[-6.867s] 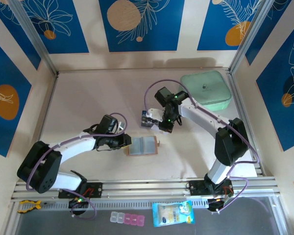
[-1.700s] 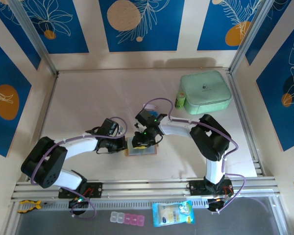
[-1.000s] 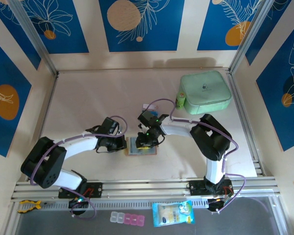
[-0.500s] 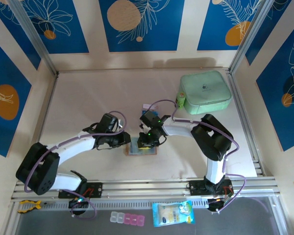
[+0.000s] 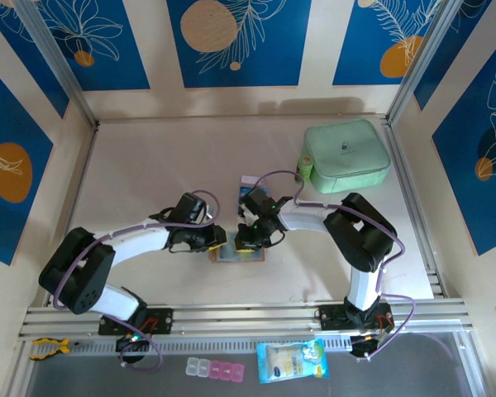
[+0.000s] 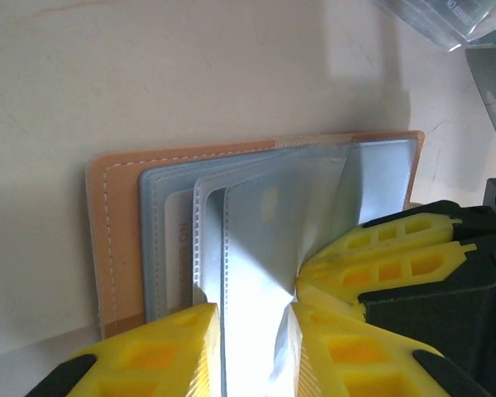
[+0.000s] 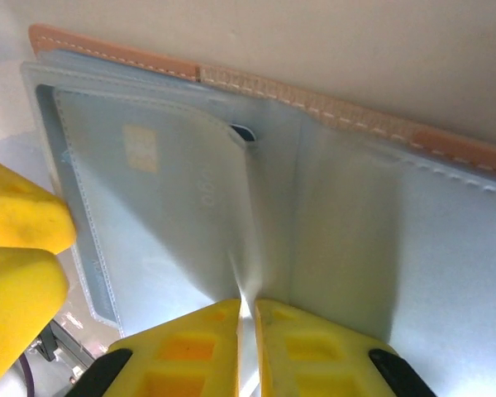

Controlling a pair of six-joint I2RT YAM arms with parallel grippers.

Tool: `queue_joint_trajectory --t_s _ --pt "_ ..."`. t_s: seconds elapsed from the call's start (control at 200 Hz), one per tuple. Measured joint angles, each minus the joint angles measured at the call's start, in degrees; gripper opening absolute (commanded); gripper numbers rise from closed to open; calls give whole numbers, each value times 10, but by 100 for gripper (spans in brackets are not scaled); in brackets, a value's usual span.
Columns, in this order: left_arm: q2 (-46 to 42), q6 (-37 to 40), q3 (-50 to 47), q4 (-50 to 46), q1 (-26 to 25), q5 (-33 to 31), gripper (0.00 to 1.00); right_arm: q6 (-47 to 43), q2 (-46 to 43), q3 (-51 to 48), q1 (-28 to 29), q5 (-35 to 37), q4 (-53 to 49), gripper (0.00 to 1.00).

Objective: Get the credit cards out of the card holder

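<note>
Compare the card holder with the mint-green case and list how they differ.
The card holder is tan-brown with grey pockets; the mint-green case is one pale green. The card holder is far smaller than the mint-green case. The card holder lies open, the right gripper pinching a pocket leaf; the mint-green case is closed and untouched. Both lie flat on the table.

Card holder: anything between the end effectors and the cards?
Yes. The card sits inside a grey pocket sleeve of the open card holder. The right end effector pinches sleeve film, not card. Nothing else visible blocks it.
</note>
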Motion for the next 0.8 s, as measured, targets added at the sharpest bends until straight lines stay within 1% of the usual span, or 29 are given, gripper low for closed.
queue_joint_trajectory --t_s 0.36,0.6,0.8 --pt "11 -2 0 2 -2 0 30 10 -1 -27 -17 -42 45 13" --pt "17 -11 1 18 -8 4 24 13 -2 -29 -19 -48 50 13" --pt "24 -13 1 28 -13 7 23 17 -5 -30 -18 -48 52 15"
